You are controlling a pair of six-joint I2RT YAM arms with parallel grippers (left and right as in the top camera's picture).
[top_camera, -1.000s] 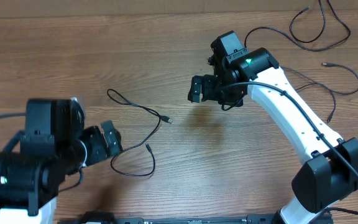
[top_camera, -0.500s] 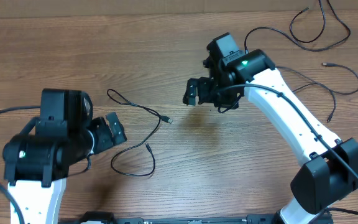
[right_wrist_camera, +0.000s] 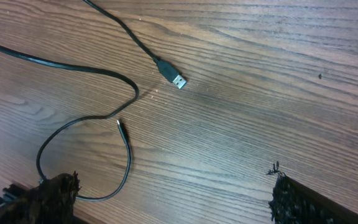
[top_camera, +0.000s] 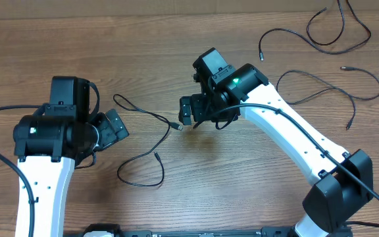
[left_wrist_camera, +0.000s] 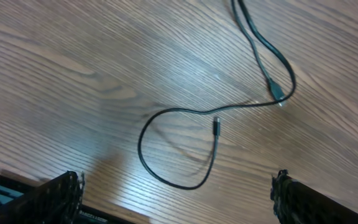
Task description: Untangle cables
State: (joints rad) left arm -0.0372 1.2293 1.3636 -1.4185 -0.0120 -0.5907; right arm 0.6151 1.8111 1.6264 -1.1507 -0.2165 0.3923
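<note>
My left gripper [top_camera: 114, 128] and right gripper [top_camera: 188, 112] both hang wide open and empty over the middle of the table [top_camera: 242, 191]. 1 cable [top_camera: 151, 116] lies alone between them, loosely looped and clear of the rest. The other 2 cables [top_camera: 334, 45] sprawl toward the far right corner. I cannot tell whether they cross. I judge the separating mostly done, with that pair perhaps left.

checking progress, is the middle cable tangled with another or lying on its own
On its own: the middle cable crosses no other; the other two cables lie at far right.
</note>
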